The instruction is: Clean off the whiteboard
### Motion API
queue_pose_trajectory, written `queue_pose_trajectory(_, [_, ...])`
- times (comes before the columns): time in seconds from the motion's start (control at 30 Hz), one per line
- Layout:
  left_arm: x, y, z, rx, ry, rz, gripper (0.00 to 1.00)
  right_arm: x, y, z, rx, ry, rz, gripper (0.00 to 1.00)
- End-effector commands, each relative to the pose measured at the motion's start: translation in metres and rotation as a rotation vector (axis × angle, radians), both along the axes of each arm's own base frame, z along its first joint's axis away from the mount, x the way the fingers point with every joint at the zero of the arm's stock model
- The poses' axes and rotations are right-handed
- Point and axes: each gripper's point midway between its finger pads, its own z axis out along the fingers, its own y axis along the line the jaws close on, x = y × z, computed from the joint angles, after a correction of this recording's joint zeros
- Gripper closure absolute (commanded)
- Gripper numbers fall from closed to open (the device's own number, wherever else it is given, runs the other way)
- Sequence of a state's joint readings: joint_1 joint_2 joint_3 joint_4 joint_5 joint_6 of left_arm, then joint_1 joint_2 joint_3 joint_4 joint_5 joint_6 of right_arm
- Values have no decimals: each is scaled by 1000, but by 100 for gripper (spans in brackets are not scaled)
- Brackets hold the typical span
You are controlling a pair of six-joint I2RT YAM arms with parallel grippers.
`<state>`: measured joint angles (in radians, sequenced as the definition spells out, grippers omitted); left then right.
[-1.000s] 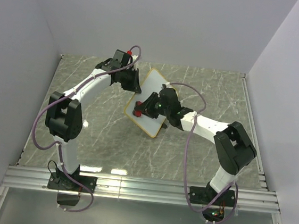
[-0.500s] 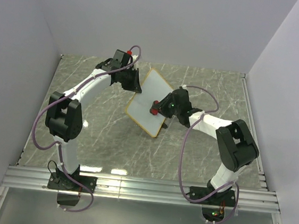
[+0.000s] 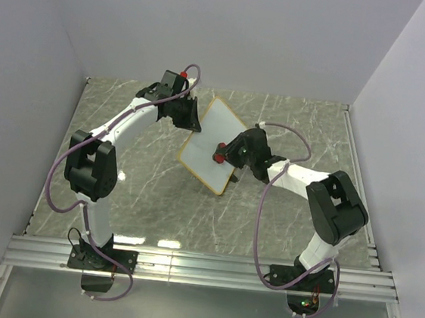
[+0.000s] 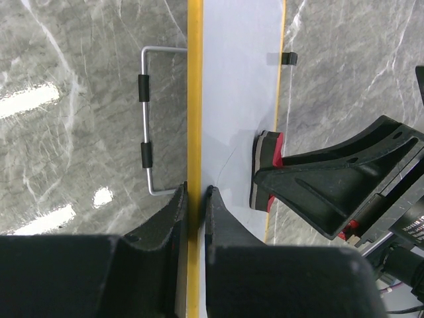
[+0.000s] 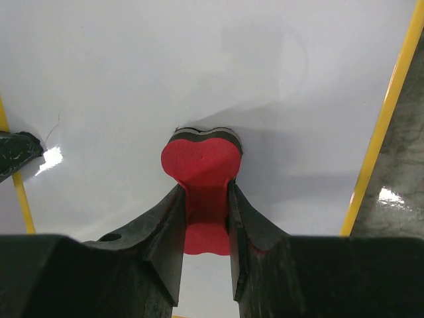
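The small rectangular whiteboard with a thin yellow-orange frame and rounded corners [image 3: 210, 132] sits near the middle of the grey marble-patterned table [image 3: 148, 190], a little toward the far side, turned diagonally between the two arms. Its white face [image 5: 199, 66] looks almost clean; only a faint hairline mark shows close to the framed edge on the left arm's side. A small black tab [image 4: 288, 58] sits on the opposite frame edge, and a bent metal wire stand with two black sleeves [image 4: 147, 126] sticks out from behind the board.

The left gripper [image 4: 197, 192] meets the board at its far-left edge. Its two black fingers are pinched tightly on the yellow frame strip, one on each side, so the board is clamped by that rim.

The right gripper [image 5: 205, 192] reaches in from the other side, over the board's face. Its jaws are closed on the narrow waist of a small red bow-shaped eraser with a dark felt pad [image 5: 201, 162]. The pad end is pressed against the white surface, roughly mid-board and nearer the right-hand frame edge [image 4: 268, 169].
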<state>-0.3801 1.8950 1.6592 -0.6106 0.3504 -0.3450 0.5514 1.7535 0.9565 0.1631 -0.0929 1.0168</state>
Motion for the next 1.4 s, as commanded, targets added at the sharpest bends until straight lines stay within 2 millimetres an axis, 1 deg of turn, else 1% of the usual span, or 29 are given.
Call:
queue_pose_trajectory(0.0, [-14,-22,38,-53,-59,-77,100,-113,-22,-125,-220,418,128,100])
queue_pose_trajectory(0.13, [-14,-22,40,-57,-61,-78,100,-127,-21,-132,-182,467,140,100])
queue_pose_trajectory(0.27, [-14,-22,41,-55,-64,-79,100,-143,-27,-141,-186,514,154,100])
queue_pose_trajectory(0.37, [-16,-21,42,-54,-66,-81,100,-149,-31,-142,-189,530,158,100])
queue_pose_trajectory(0.43, [-16,-19,42,-51,-67,-81,100,-151,-38,-140,-204,541,144,100])
queue_pose_trajectory(0.47, [-17,-19,43,-52,-68,-81,100,-156,-47,-143,-233,567,126,100])
queue_pose_trajectory(0.53, [-18,-19,43,-50,-68,-82,100,-157,-58,-139,-253,577,98,100])
queue_pose_trajectory(0.57, [-18,-20,44,-51,-71,-84,100,-163,-68,-140,-288,609,85,100])
queue_pose_trajectory(0.63, [-17,-18,46,-49,-76,-80,100,-161,-83,-138,-354,603,52,100])
queue_pose_trajectory(0.67, [-17,-18,45,-49,-76,-80,100,-163,-91,-137,-388,618,47,100])
queue_pose_trajectory(0.7, [-17,-18,47,-51,-79,-79,100,-161,-95,-137,-410,613,42,100])
queue_pose_trajectory(0.8, [-17,-19,48,-56,-80,-81,100,-158,-96,-130,-420,594,56,100])
queue_pose_trajectory(0.9, [-16,-19,52,-57,-87,-77,100,-139,-89,-103,-400,493,68,100])
queue_pose_trajectory(0.93, [-16,-18,51,-54,-87,-77,100,-123,-86,-79,-387,407,53,100])
queue_pose_trajectory(1.0, [-17,-17,51,-48,-90,-70,100,-108,-83,-48,-376,301,64,100])
queue_pose_trajectory(1.03, [-16,-16,51,-43,-92,-67,100,-97,-83,-18,-354,210,46,100])
queue_pose_trajectory(1.1, [-16,-14,51,-33,-95,-60,100,-84,-91,18,-376,97,18,100])
queue_pose_trajectory(1.13, [-15,-13,51,-30,-97,-57,100,-79,-96,44,-365,28,-8,100])
queue_pose_trajectory(1.17, [-15,-13,50,-26,-94,-56,100,-75,-108,58,-410,-15,-47,100])
queue_pose_trajectory(1.2, [-15,-13,49,-23,-93,-56,100,-74,-114,68,-423,-42,-63,100])
queue_pose_trajectory(1.23, [-14,-12,48,-18,-91,-57,100,-74,-123,84,-424,-82,-90,100])
queue_pose_trajectory(1.27, [-13,-12,45,-9,-83,-56,100,-76,-134,88,-464,-98,-106,100])
queue_pose_trajectory(1.3, [-13,-12,44,-6,-78,-58,100,-77,-140,90,-476,-104,-114,100])
queue_pose_trajectory(1.33, [-13,-11,41,2,-74,-56,96,-80,-150,90,-491,-103,-131,100])
queue_pose_trajectory(1.37, [-12,-10,40,7,-72,-53,93,-85,-158,84,-516,-86,-133,98])
